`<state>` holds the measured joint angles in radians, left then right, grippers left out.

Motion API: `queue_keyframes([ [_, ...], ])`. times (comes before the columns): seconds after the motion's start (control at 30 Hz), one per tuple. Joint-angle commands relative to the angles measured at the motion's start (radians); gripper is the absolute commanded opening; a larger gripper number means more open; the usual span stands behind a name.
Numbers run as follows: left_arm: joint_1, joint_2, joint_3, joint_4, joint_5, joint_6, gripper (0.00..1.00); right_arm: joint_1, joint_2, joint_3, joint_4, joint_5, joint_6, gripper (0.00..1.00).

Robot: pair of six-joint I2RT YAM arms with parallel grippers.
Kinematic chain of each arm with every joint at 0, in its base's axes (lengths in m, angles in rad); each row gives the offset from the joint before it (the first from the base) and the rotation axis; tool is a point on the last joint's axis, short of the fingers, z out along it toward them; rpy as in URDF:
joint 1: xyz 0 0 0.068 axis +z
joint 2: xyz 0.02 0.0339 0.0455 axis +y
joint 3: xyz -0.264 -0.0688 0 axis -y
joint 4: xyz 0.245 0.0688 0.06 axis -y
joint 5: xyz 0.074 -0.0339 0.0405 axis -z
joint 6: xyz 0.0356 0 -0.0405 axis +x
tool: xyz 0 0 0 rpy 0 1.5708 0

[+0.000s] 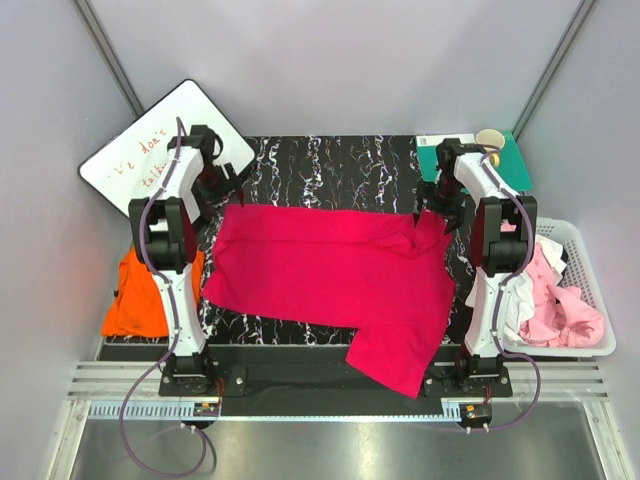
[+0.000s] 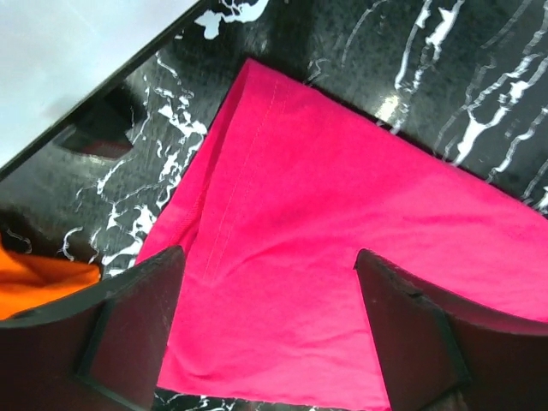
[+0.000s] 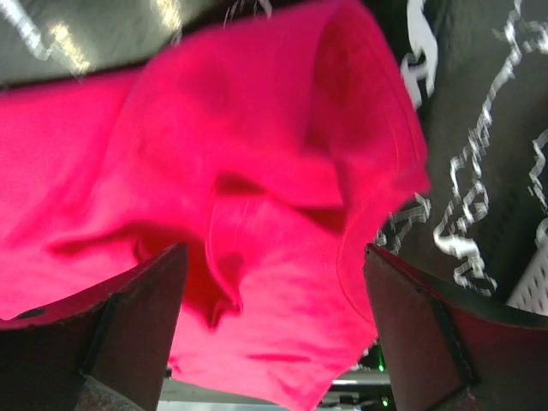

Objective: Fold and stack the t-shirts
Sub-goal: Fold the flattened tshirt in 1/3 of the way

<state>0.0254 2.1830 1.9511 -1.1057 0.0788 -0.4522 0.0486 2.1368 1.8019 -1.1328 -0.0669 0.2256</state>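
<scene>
Flat across the surface (image 1: 330, 165): magenta t-shirt (image 1: 330, 275), likely laid out for folding. Left end effector (image 2: 267, 257) over its 11 o'clock corner, right end effector (image 3: 274, 250) at 1 o'clock; both wide open, gripping nothing.

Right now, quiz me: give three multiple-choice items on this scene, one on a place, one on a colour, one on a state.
1. The orange t-shirt lies: A in a basket; B at the left edge of the table; C on a whiteboard.
2. The spread t-shirt is: A magenta-red; B white; C blue.
3. The left claw and right claw are: A both shut on cloth; B both open; C one open, one shut.

Key: 1 B, the top view shows it lying by that edge. 2 A, all three views show that colour. 3 B, each wrist view shows jaws wide apart, gripping nothing.
</scene>
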Motion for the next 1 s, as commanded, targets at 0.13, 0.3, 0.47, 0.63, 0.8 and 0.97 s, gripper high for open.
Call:
queue_keyframes([
  [0.13,-0.013,0.032,0.048,0.001,0.029,0.041,0.00,0.004,0.029,0.074,0.053,-0.057,0.030,0.50],
  [0.3,-0.019,0.037,0.032,0.004,0.039,0.056,0.00,0.005,-0.017,0.065,0.067,-0.135,0.037,0.05],
  [0.47,-0.021,0.061,0.025,0.006,0.050,0.058,0.00,0.005,-0.003,0.060,0.080,-0.195,0.044,0.00],
  [0.63,-0.021,0.067,0.035,0.004,0.056,0.060,0.00,0.013,0.014,0.057,0.097,-0.234,0.041,0.00],
  [0.8,-0.021,0.070,0.037,0.004,0.053,0.064,0.00,0.020,0.035,0.063,0.104,-0.260,0.049,0.00],
  [0.97,-0.039,0.067,0.029,0.004,0.052,0.063,0.00,0.039,0.054,0.019,0.085,-0.287,0.029,0.00],
])
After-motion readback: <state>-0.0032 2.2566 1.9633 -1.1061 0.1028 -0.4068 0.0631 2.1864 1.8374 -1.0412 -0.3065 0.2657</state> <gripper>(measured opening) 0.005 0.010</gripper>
